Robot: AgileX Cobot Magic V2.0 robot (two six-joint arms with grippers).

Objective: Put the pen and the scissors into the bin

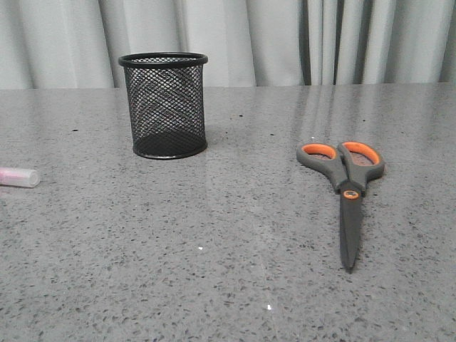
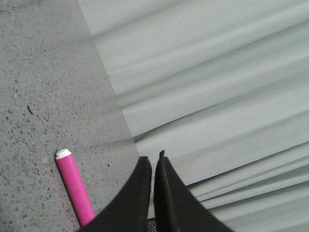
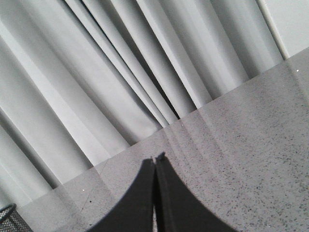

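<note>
On the table (image 1: 214, 271): nothing binned yet, both items lie flat.
Bin (image 1: 164, 105): upright, far left of centre, mouth up, looks empty through the mesh.
Scissors (image 1: 347, 187): right side, well apart from bin, blades closed, handles toward the curtain (image 1: 285, 39), tip toward the robot.
Pen (image 1: 19, 177): at the left edge of the front view, only the pale cap end in frame; left wrist view shows the pink barrel (image 2: 75, 187) flat on the table, near the fingers.
Left gripper (image 2: 153, 162): fingers pressed together, nothing held, up off the table.
Right gripper (image 3: 155, 158): fingers together too, empty, aimed at the curtain, scissors not in its view.
Step, my read: first pick, pen by left arm.
How: open the jaws wide before descending, turn the wrist so they straddle the barrel crosswise, grip mid-barrel, not the cap.
Drop: lift clear of the rim, tip the pen near vertical over the bin mouth, release low.
Risk: round barrel may roll on a skewed close; bin is light, a rim bump may topple it.
</note>
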